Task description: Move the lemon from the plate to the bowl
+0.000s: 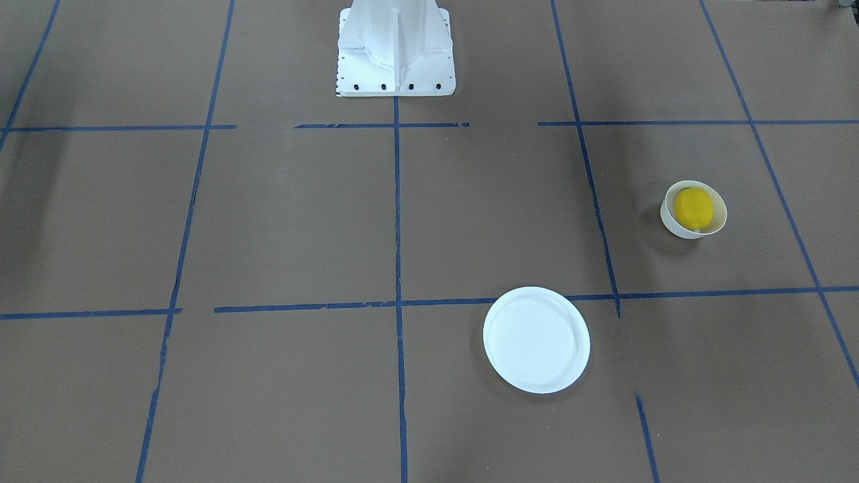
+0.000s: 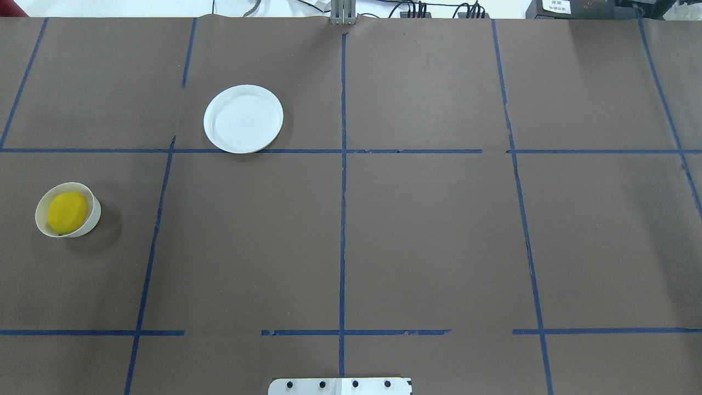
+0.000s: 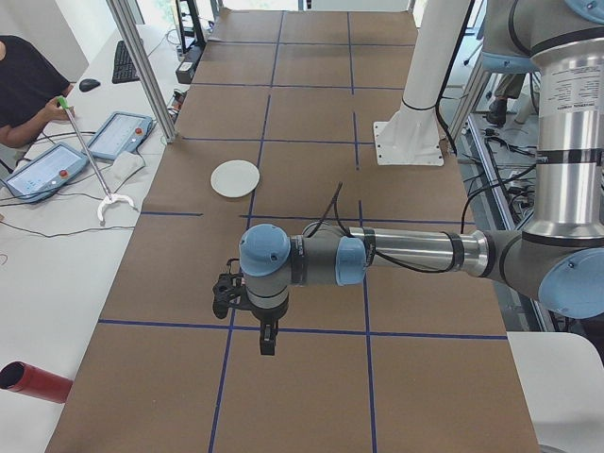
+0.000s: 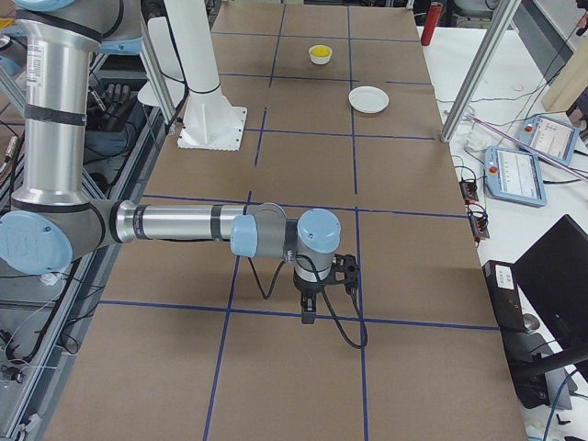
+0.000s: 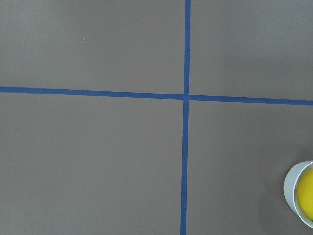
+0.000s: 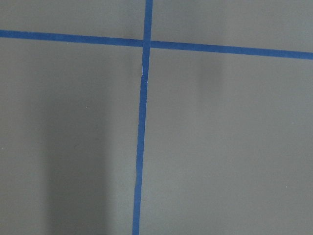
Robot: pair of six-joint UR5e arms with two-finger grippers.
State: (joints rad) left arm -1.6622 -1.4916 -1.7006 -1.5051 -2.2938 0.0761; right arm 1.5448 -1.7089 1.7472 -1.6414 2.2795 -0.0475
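The yellow lemon (image 2: 67, 212) lies inside the small white bowl (image 2: 93, 216) at the table's left side; both also show in the front view, the lemon (image 1: 693, 207) in the bowl (image 1: 717, 225). The flat white plate (image 2: 243, 118) stands apart from them, with nothing on it. The left wrist view catches the bowl (image 5: 292, 188) with the lemon (image 5: 307, 193) at its right edge. My left gripper (image 3: 268, 340) hangs above the table in the left side view, my right gripper (image 4: 309, 312) in the right side view. I cannot tell whether either is open or shut.
Brown paper with blue tape lines (image 2: 343, 219) covers the table. The robot's white base (image 1: 394, 50) stands at the middle of the near edge. An operator (image 3: 24, 85), tablets and a grabber stick are on the side bench.
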